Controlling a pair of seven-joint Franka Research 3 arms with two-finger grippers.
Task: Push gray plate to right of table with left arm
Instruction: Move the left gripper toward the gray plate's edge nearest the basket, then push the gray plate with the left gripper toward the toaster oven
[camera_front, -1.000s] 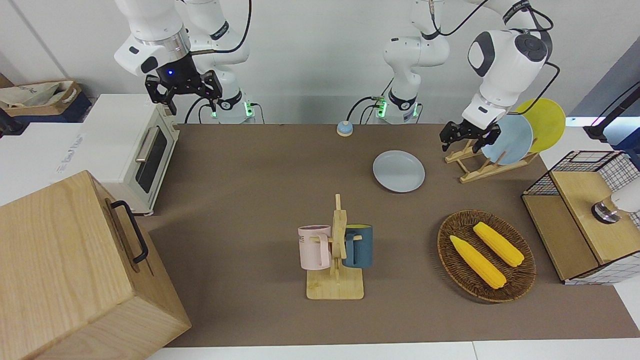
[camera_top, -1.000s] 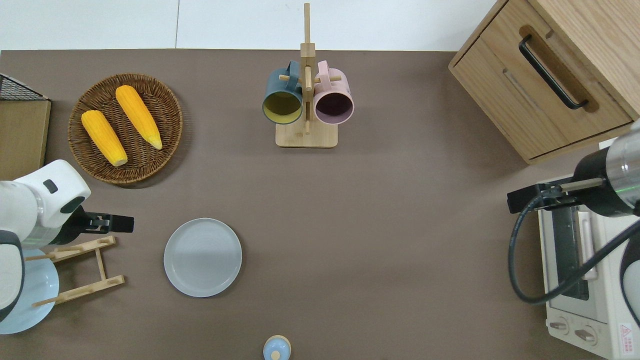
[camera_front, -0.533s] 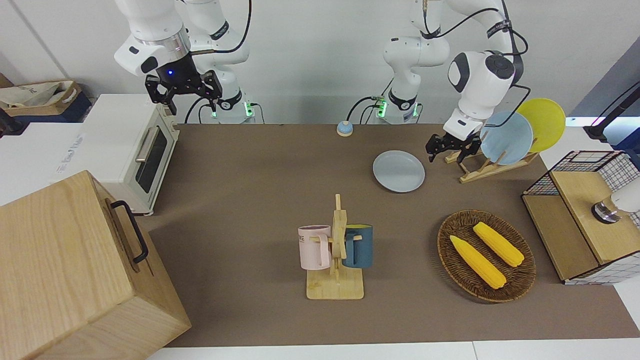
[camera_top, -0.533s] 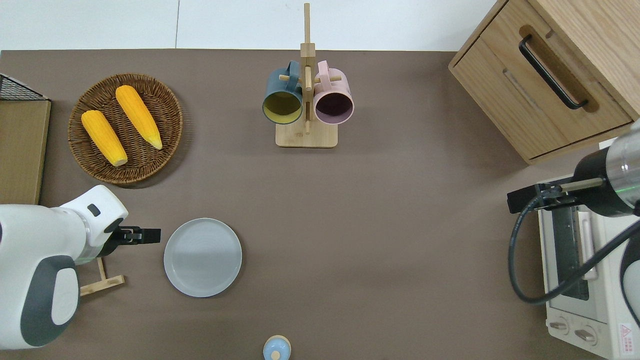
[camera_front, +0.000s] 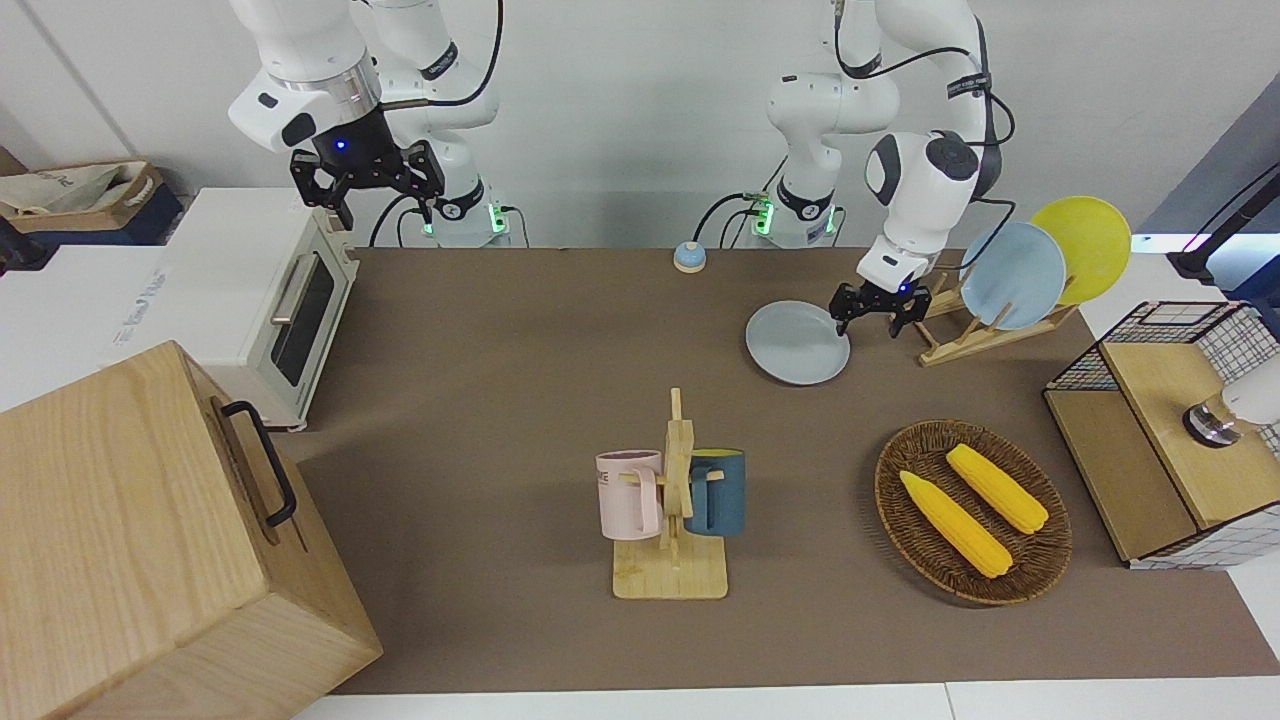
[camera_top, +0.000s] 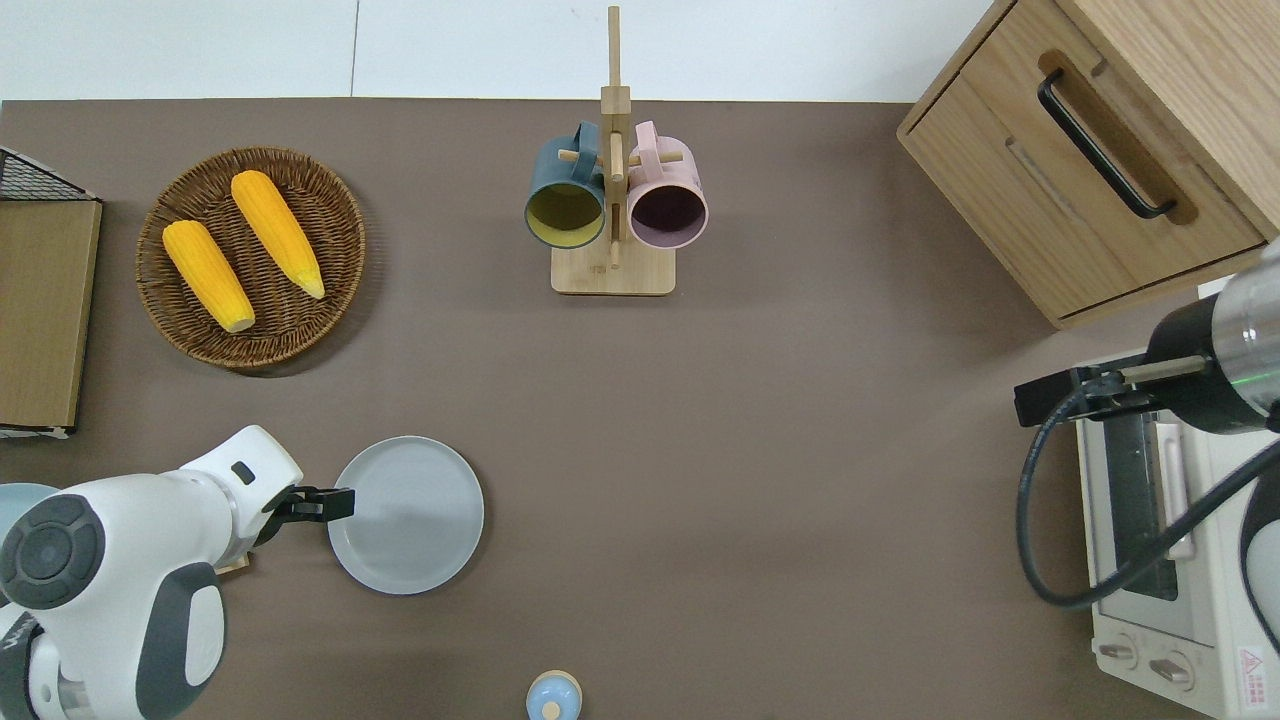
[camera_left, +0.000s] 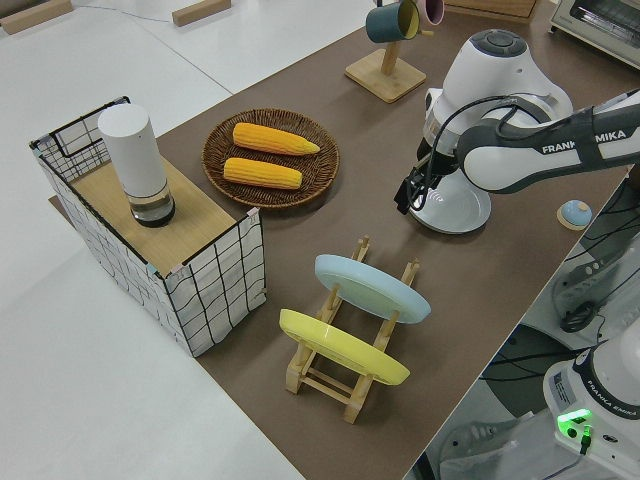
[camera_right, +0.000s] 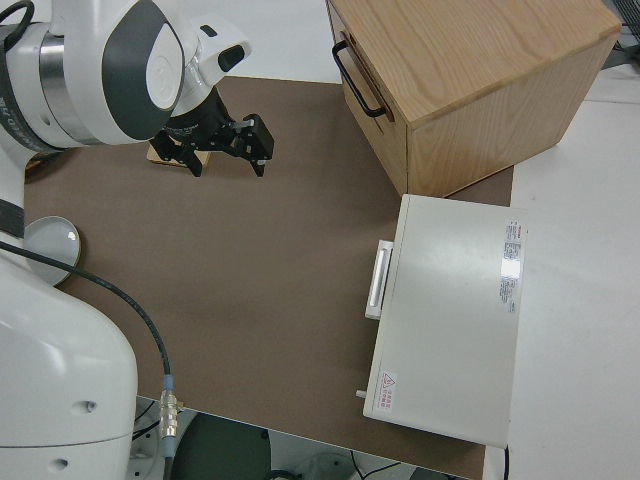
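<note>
The gray plate (camera_front: 797, 342) lies flat on the brown table (camera_front: 500, 400), between the dish rack and the table's middle; it also shows in the overhead view (camera_top: 406, 515) and the left side view (camera_left: 455, 207). My left gripper (camera_front: 868, 322) is open and empty, at the plate's rim on the side toward the left arm's end of the table (camera_top: 338, 503). I cannot tell whether it touches the rim. My right gripper (camera_front: 368, 198) is open and parked.
A wooden dish rack (camera_front: 960, 335) holds a bluer plate (camera_front: 1020, 275) and a yellow plate (camera_front: 1085, 245). A wicker basket (camera_front: 900, 470) holds two corn cobs. A mug rack (camera_front: 672, 520), a toaster oven (camera_front: 260, 300), a wooden cabinet (camera_front: 150, 540) and a small bell (camera_front: 688, 257) also stand here.
My left gripper has moved from the dish rack down toward the gray plate's rim. The plate has not moved. The right arm has not moved.
</note>
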